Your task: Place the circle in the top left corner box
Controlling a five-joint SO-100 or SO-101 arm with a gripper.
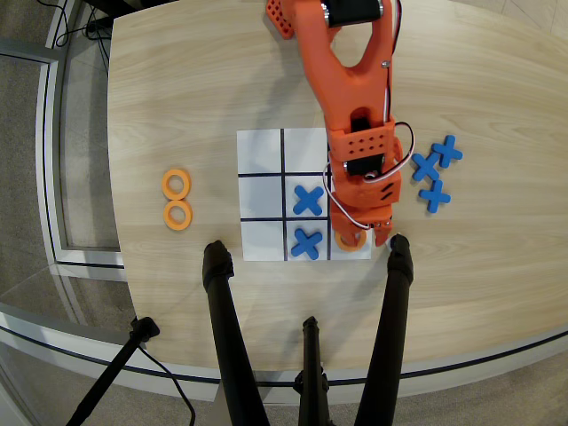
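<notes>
Mostly hidden circle [349, 242] btwn fingers [342, 236], corner cell.

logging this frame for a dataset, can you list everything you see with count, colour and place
table: one, light wood, fills the overhead view
paper grid: one, white with black lines, table centre
rings: two orange, one above the other left of the grid; a third, mostly under the gripper, at the grid's bottom right cell
crosses: two blue on the grid, centre cell and bottom middle cell; three blue right of the grid
tripod legs: black, bottom edge
arm: one, orange, from the top
gripper: one, over the third ring, grip unclear
</notes>
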